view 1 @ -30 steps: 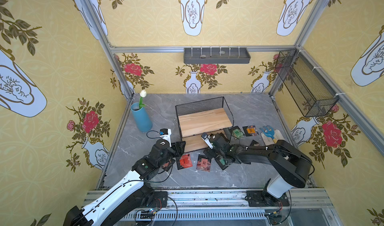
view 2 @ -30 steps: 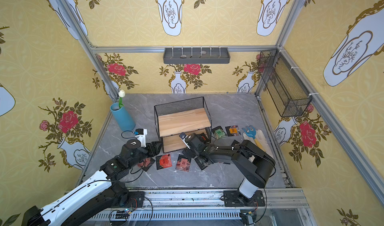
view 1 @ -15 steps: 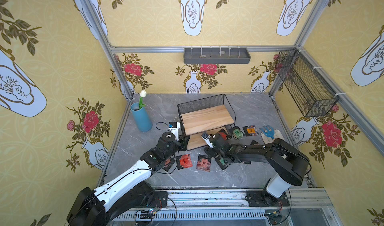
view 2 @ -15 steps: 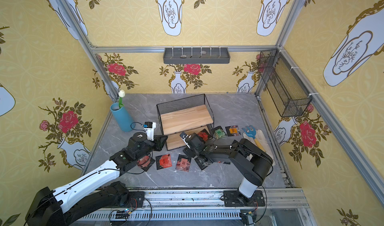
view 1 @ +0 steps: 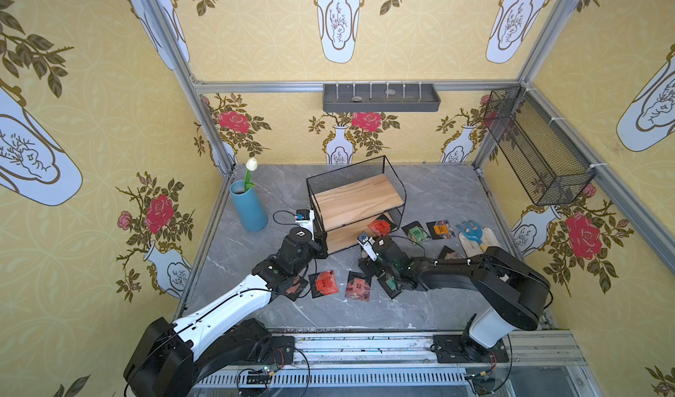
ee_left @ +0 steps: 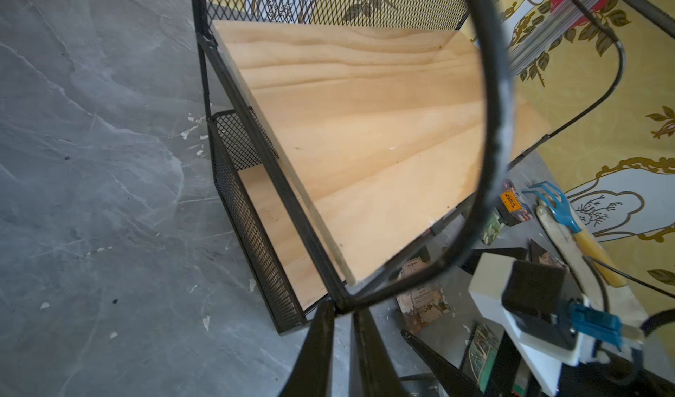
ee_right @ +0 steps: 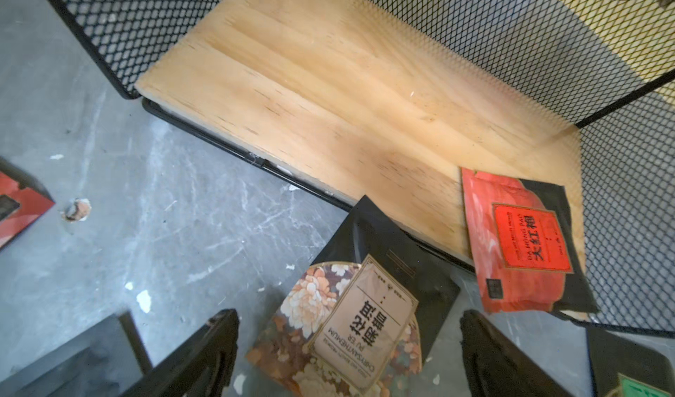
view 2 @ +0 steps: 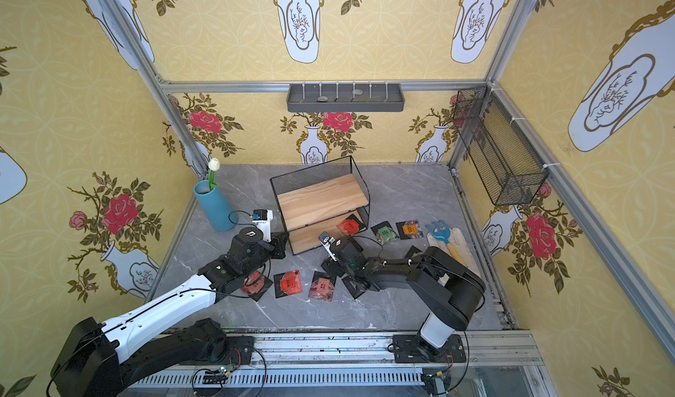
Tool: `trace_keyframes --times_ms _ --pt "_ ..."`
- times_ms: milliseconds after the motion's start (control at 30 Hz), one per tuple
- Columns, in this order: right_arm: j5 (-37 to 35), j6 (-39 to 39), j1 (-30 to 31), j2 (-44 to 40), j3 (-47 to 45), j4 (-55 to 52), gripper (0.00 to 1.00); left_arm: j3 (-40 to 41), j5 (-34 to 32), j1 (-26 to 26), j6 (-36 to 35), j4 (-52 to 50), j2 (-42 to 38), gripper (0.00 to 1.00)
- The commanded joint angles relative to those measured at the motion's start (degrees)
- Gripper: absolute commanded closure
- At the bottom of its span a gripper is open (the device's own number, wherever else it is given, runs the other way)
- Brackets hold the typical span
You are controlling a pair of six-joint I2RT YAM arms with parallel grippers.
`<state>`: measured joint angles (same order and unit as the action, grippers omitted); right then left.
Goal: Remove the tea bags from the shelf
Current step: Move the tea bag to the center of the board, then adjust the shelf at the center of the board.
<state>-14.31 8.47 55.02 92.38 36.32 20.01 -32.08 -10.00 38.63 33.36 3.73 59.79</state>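
The shelf stands skewed in mid floor. My left gripper is shut on the wire frame at its front left corner. One red tea bag lies on the right end of the lower board. My right gripper hangs open just in front of that board, its jaws either side of a beige floral tea bag that leans on the board's edge. Several more tea bags lie on the floor, among them a red one, a green one and an orange one.
A blue vase with a white tulip stands left of the shelf. A blue garden fork lies on gloves at the right. A grey tray hangs on the back wall and a black mesh basket on the right wall.
My left gripper reached forward to the shelf's front left corner and shut on its frame. The shelf turned and shifted, and the red tea bag slid into view on the lower board.
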Motion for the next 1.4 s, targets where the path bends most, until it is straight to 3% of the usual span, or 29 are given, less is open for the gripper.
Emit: trace_keyframes --times_ms 0,200,300,533,867,967,1033,1133,1367 --pt "-1.53 -3.23 -0.42 -1.94 -0.42 2.97 0.03 -0.63 -1.96 -0.05 -1.78 -0.29 0.33 0.8" --pt "3.24 -7.04 -3.62 -4.53 -0.56 -0.21 0.02 -1.21 -3.46 -0.14 -3.78 -0.74 1.35 0.81" --pt "3.38 -8.01 -4.8 -3.65 0.72 -2.42 0.19 -1.99 -4.27 -0.14 -4.75 -0.91 2.45 0.83" --pt "4.46 -10.35 -4.88 0.01 2.66 -4.14 0.31 -3.56 -5.31 -1.16 -6.68 -0.59 5.36 0.85" --pt "3.29 -11.5 -4.81 -0.59 1.67 -2.42 0.3 -5.76 -6.8 -5.77 -9.9 0.81 8.92 0.82" --pt "3.29 -9.46 -4.69 -1.64 1.72 -2.81 0.26 -7.05 -6.76 -7.43 -10.42 0.68 9.74 0.71" --pt "3.56 -7.43 -4.75 -2.24 1.88 -3.12 0.23 -7.65 -5.86 -8.28 -10.43 0.69 10.12 0.53" --pt "4.42 -4.15 -4.72 -2.95 2.4 -4.02 0.22 -8.2 -5.48 -8.31 -10.05 -0.68 10.13 0.36" --pt "4.17 3.79 -5.05 -1.77 5.48 -6.24 0.22 -5.61 0.63 -8.31 -4.51 -5.02 4.48 0.3"
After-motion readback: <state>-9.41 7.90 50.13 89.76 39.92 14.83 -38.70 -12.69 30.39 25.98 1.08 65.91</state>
